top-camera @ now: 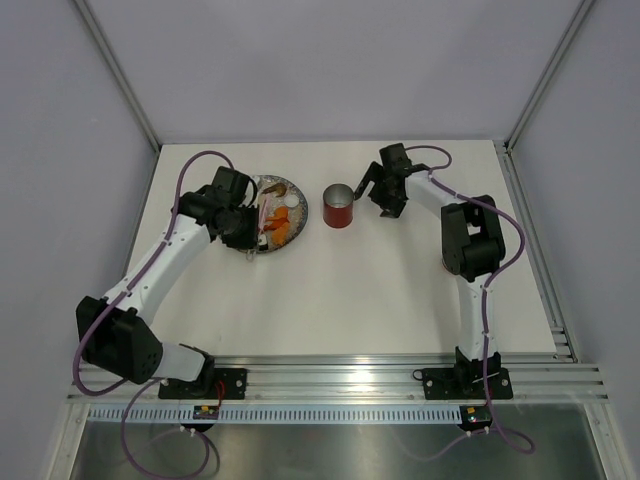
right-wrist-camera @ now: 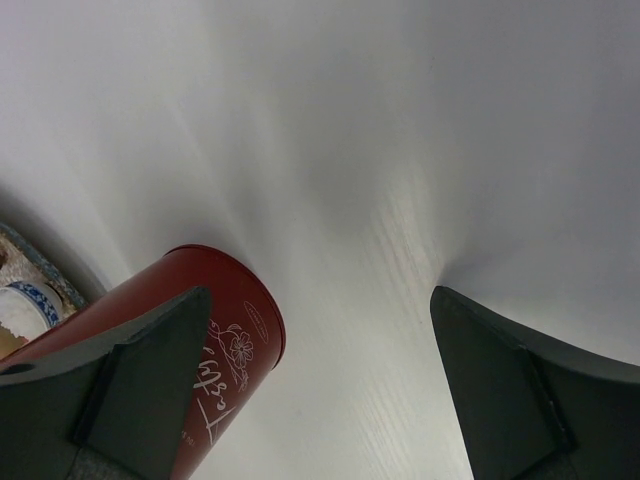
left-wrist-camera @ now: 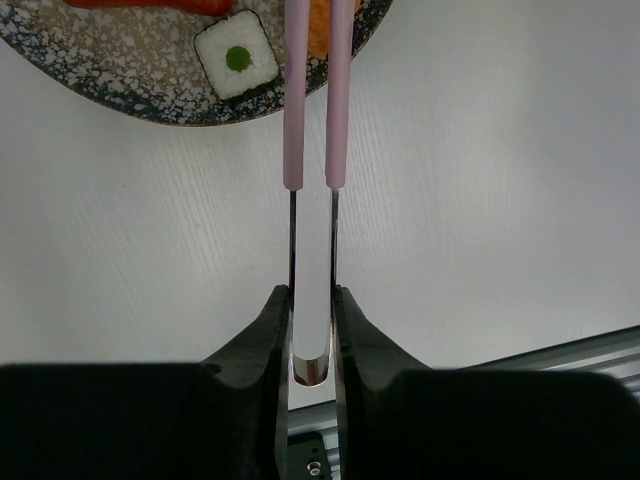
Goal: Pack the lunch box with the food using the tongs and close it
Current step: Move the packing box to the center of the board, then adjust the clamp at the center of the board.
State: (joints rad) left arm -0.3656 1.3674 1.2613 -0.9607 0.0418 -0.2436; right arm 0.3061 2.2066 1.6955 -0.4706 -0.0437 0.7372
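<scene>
The tongs (left-wrist-camera: 315,100) are pale pink with two thin arms, and my left gripper (left-wrist-camera: 312,305) is shut on their metal end. The arms stand slightly apart, with their tips running out of view over the speckled plate (left-wrist-camera: 120,70). Food lies on that plate: a white square piece with a green centre (left-wrist-camera: 236,62), an orange piece (left-wrist-camera: 318,25) and a red one (left-wrist-camera: 150,3). From above, my left gripper (top-camera: 245,228) sits at the plate's (top-camera: 290,188) left edge. The red lunch box (top-camera: 339,205) stands upright and uncovered, right of the plate. My right gripper (top-camera: 385,197) hangs open just right of the lunch box (right-wrist-camera: 225,330), touching nothing.
Grey walls close in the white table on three sides. An aluminium rail (top-camera: 340,375) carrying both arm bases runs along the near edge. The plate's edge (right-wrist-camera: 30,265) shows at the far left of the right wrist view.
</scene>
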